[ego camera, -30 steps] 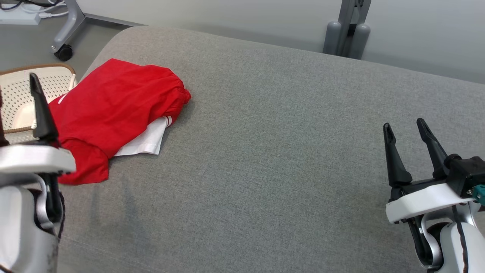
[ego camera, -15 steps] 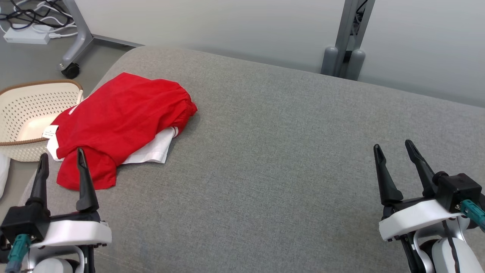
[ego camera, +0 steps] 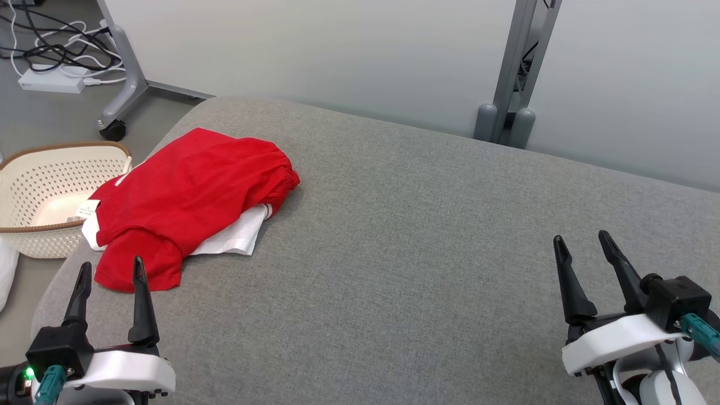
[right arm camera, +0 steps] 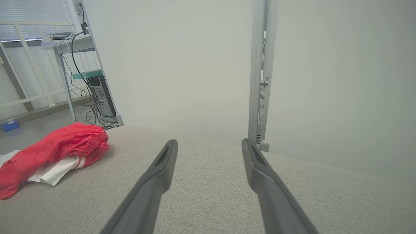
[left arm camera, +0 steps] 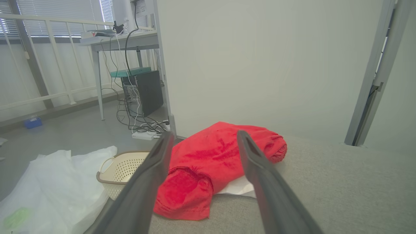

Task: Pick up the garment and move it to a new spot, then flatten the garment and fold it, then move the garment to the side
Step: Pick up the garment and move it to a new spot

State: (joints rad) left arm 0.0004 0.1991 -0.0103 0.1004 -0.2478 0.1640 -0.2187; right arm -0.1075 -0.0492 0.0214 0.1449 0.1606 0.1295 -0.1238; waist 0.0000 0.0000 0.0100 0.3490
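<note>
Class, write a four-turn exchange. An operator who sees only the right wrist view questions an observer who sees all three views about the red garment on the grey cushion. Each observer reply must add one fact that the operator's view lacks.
Operator: I see the red garment off to one side on the cushion. Where is the left gripper?
Observer: The left gripper is open and aimed at the garment's near end, gripping nothing.
Operator: What lies past the garment?
Observer: A cream perforated basket stands beside the cushion's left edge, lower than the cushion top.
</note>
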